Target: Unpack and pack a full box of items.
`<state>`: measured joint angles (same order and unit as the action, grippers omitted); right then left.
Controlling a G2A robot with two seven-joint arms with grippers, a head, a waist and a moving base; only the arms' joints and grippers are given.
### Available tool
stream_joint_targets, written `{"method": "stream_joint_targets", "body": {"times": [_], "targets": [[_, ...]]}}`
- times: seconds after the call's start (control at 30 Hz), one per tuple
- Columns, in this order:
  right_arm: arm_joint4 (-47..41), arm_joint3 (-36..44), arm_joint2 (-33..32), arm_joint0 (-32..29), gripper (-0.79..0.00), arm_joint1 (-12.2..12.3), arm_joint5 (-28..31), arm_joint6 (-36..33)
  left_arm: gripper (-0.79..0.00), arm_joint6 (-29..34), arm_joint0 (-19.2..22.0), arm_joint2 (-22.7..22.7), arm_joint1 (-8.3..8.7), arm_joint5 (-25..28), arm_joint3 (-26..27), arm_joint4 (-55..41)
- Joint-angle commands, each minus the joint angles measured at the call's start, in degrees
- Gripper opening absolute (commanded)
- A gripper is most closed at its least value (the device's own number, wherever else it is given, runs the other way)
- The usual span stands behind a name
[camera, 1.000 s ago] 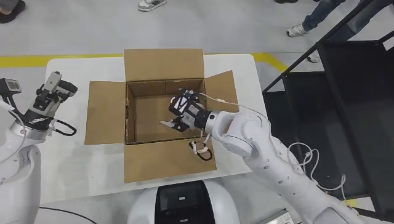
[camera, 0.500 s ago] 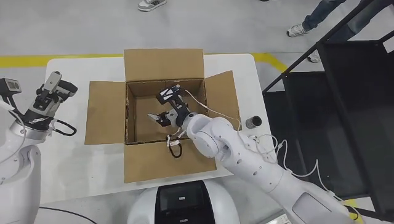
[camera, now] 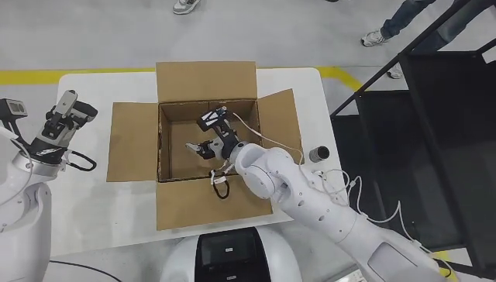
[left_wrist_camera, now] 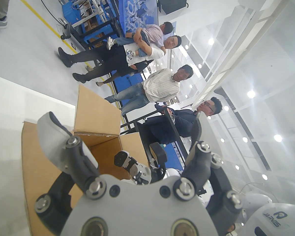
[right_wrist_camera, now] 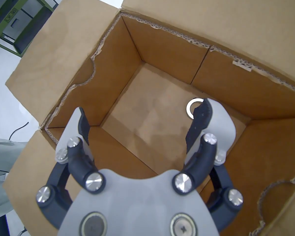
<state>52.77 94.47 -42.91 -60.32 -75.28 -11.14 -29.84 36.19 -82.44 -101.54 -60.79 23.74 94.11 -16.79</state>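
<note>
An open cardboard box (camera: 132, 152) stands mid-table with all its flaps folded out. My right gripper (camera: 200, 147) hangs inside its opening, near the left half, open with nothing between its fingers. In the right wrist view the gripper (right_wrist_camera: 142, 110) looks down at the box (right_wrist_camera: 59, 50) floor, where a small white ring (right_wrist_camera: 192, 104) lies, partly hidden behind one finger. My left gripper (camera: 76, 104) is held off the table's left edge, apart from the box, open and empty. Its own view shows the gripper (left_wrist_camera: 124, 120) facing the box (left_wrist_camera: 95, 116) from the side.
A small dark cylinder (camera: 318, 153) stands on the white table (camera: 294, 80) just right of the box's right flap. A black cable loop (camera: 219, 185) hangs from the right arm over the box's near wall. A dark rack (camera: 434, 127) borders the table's right side.
Since a second ago my right gripper has moved left inside the box, uncovering the dark cylinder on the table. It has been still for the last half second. The left arm has not moved.
</note>
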Motion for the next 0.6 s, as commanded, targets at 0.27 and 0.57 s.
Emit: {"method": "stream_joint_targets", "body": {"times": [0.27,0.57], "targets": [[-3.59,-8.55,3.44,4.86,0.000,-3.87,-14.71,0.88,0.000,0.00,0.00,0.00,0.00,0.00,0.00,0.00],[-2.45,-18.43,6.56,7.69,-0.219,-7.25,-21.10,3.18,0.000,0.00,0.00,0.00,0.00,0.00,0.00,0.00]]}}
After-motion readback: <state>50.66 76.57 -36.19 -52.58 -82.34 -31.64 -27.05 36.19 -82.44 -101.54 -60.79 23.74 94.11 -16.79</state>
